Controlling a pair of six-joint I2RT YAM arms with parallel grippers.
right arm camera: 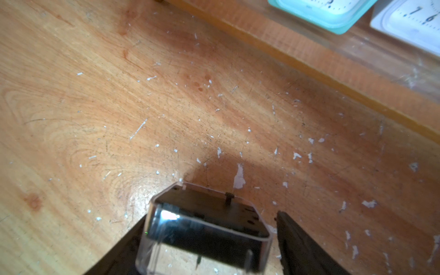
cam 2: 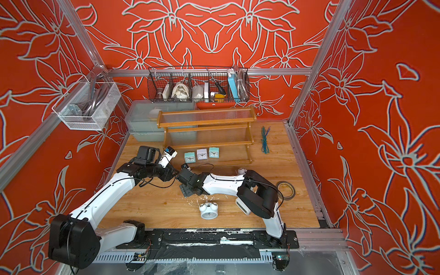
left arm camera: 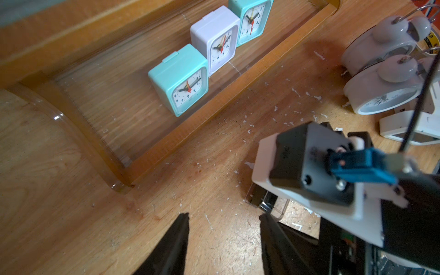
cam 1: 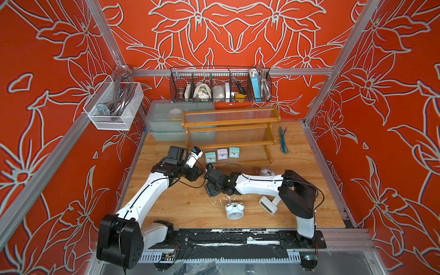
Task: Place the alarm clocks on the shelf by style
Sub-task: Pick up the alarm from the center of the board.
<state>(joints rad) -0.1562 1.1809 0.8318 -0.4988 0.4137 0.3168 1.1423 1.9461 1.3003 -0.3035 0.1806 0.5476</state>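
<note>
The shelf stands at the back. On its lowest tier a teal clock, a white square clock and a second teal clock stand in a row. My right gripper is open around a dark-faced square clock in a clear case on the table. One finger is against the clock; the other shows a small gap. My left gripper is open over bare table beside it. A white twin-bell clock and a white digital clock lie near the front.
Two more twin-bell clocks sit behind the right arm. A tape roll lies at the right and green ties beside the shelf. Grey bins stand back left. A wire basket hangs on the back wall.
</note>
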